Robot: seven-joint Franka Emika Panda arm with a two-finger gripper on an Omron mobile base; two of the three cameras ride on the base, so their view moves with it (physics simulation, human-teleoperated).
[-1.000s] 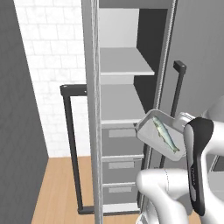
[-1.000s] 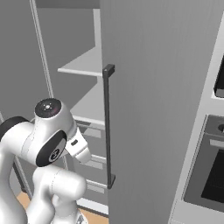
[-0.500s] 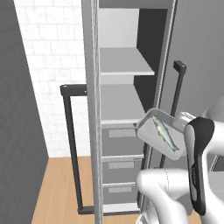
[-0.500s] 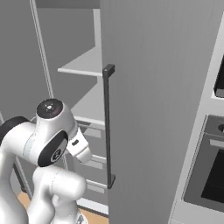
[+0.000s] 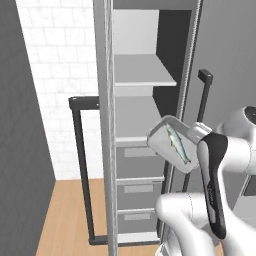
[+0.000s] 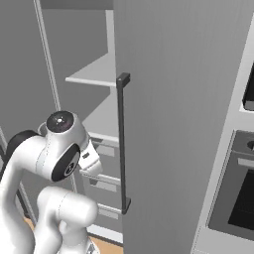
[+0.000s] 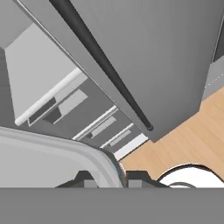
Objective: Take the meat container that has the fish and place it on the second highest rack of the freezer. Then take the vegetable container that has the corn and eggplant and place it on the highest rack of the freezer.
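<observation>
Your jaws are clamped on the rim of the meat container (image 5: 170, 145): in the hand view the gripper (image 7: 113, 179) has one dark tip on each side of the pale rounded edge of the tray (image 7: 65, 151), though both tips are cut off by the frame bottom, so you see little of them. In the left base view the tray is a smooth, glossy white tub with rounded corners, tilted up toward you, and the fish (image 5: 178, 143) lies along it, slim and silvery grey-green. The arm's white links hide the gripper itself there.

The tray hangs in front of the open freezer (image 5: 137, 125), level with the top grey drawer (image 5: 139, 159), which has a flat matte front. Above it sits a flat pale grey shelf (image 5: 142, 72); the cabinet's top is cut off, so you can't count which rack it is. The door's long dark bar handle (image 6: 122, 144) runs straight and square-edged. No writing is readable anywhere.
</observation>
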